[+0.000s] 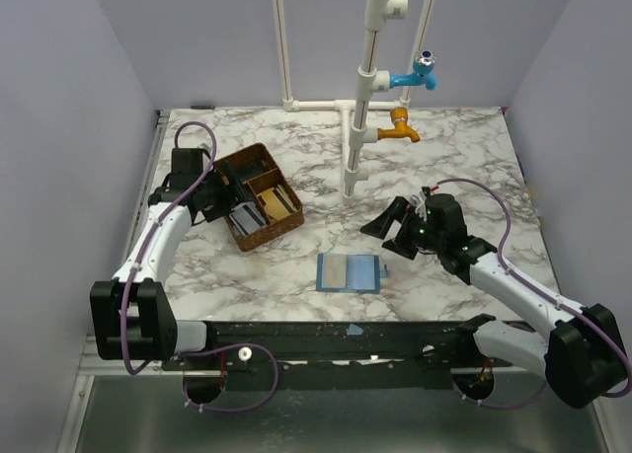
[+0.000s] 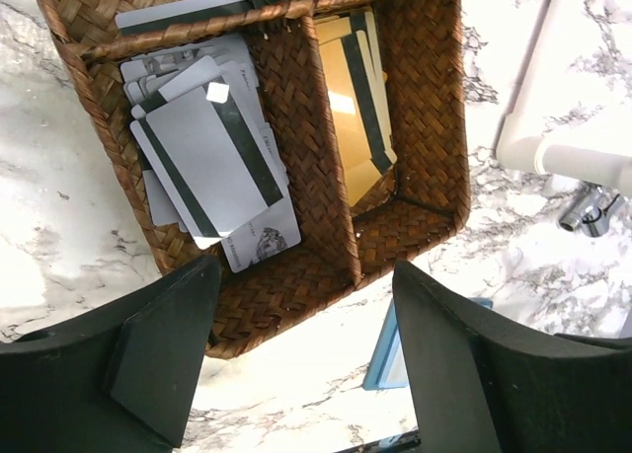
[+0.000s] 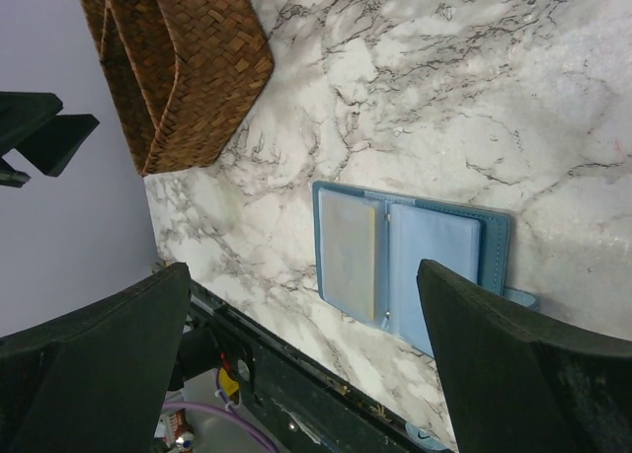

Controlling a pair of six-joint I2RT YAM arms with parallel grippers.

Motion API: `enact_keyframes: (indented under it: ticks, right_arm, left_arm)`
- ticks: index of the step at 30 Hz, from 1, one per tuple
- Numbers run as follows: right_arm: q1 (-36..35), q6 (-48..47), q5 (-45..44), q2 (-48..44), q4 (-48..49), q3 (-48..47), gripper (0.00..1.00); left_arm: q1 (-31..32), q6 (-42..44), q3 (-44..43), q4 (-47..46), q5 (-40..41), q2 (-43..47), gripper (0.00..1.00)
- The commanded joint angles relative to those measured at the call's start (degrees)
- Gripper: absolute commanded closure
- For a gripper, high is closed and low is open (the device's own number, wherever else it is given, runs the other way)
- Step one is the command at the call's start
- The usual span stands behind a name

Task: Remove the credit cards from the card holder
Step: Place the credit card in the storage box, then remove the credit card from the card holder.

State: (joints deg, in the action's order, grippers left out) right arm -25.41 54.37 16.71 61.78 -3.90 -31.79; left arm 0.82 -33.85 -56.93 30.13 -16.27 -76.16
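The blue card holder [image 1: 349, 272] lies open and flat on the marble near the front edge. In the right wrist view [image 3: 415, 261] its left pocket shows a pale beige card [image 3: 351, 251]; its right pocket looks pale blue. A corner of it shows in the left wrist view [image 2: 380, 359]. Several grey-white cards with dark stripes [image 2: 207, 152] lie in the brown tray's left compartment [image 1: 247, 216]. My left gripper [image 1: 222, 201] is open and empty above the tray's near edge [image 2: 306, 270]. My right gripper [image 1: 387, 231] is open and empty, above and right of the holder [image 3: 303, 270].
The brown woven divided tray [image 1: 259, 162] stands at the left; its other compartment holds gold cards [image 2: 355, 98]. A white pipe stand [image 1: 360, 127] with a blue tap [image 1: 423, 73] and an orange tap [image 1: 400, 129] stands at the back centre. A black rail [image 1: 326, 335] runs along the table's front edge.
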Motion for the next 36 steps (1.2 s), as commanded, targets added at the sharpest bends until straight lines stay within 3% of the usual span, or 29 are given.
enact_keyframes:
  ticks: [1, 22, 36]
  right_arm:
    - [-0.08, -0.49, -0.6, 0.36, 0.96, -0.62, 0.0]
    - [-0.06, -0.84, -1.99, 0.8, -3.24, -2.69, 0.0]
    - [-0.03, -1.16, -2.63, 1.39, -6.21, -3.82, 0.0]
  left_arm:
    - [-0.29, 1.28, -0.82, -0.08, -3.49, 2.46, 0.27]
    - [4.79, 2.91, 1.41, 0.81, -4.91, 7.64, 0.26]
    - [15.81, 2.11, 3.87, 1.11, -1.33, 10.18, 0.26]
